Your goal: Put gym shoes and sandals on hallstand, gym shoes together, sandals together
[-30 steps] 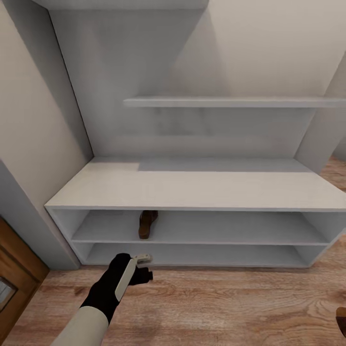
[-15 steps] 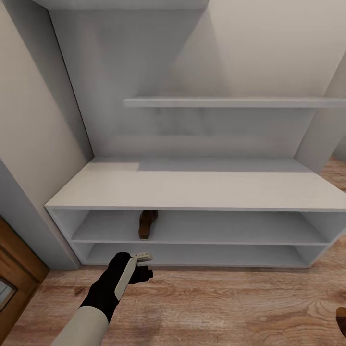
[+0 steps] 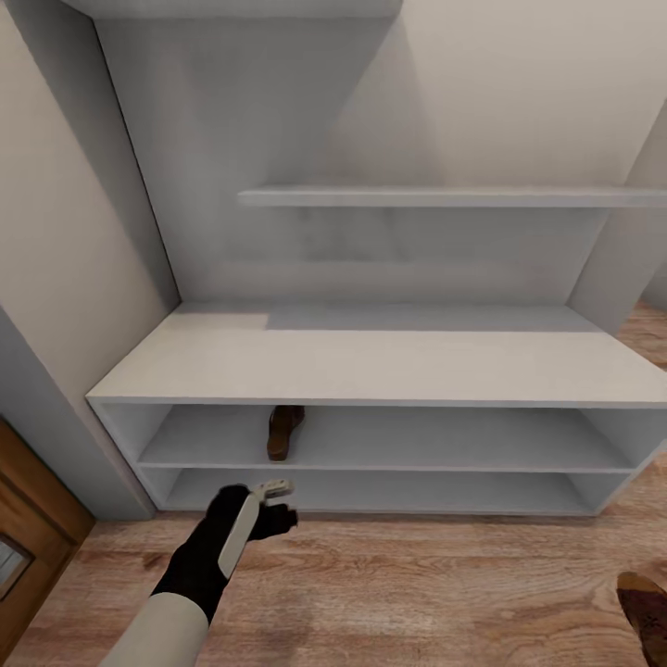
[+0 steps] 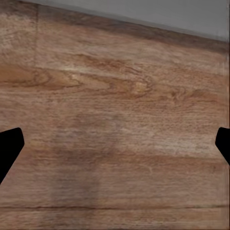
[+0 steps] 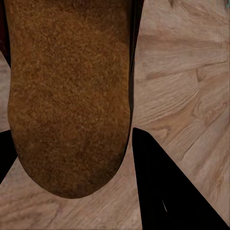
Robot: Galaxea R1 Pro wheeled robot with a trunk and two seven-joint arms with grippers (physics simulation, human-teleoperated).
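One brown sandal [image 3: 285, 431] stands on the upper open shelf of the white hallstand [image 3: 371, 366], left of centre. The second sandal [image 3: 646, 610] pokes into the head view at the bottom right, above the wood floor [image 3: 417, 584]. In the right wrist view its tan footbed [image 5: 67, 96] sits between the two dark fingers, with my right gripper [image 5: 72, 134] shut on it. My left gripper [image 3: 278, 505] hovers low in front of the rack's bottom shelf. It is open, fingers [image 4: 9, 146] wide apart over bare planks. The gym shoes are out of view.
A higher wall shelf [image 3: 445, 196] hangs above the rack's bench top. A wall corner and a wooden door frame [image 3: 32, 547] stand close on the left. The corridor floor continues past the rack at the right [image 3: 648, 324].
The sandal at the bottom right has come further into the head view, moving left and up. My left gripper has shifted very slightly; the shelved sandal has not moved.
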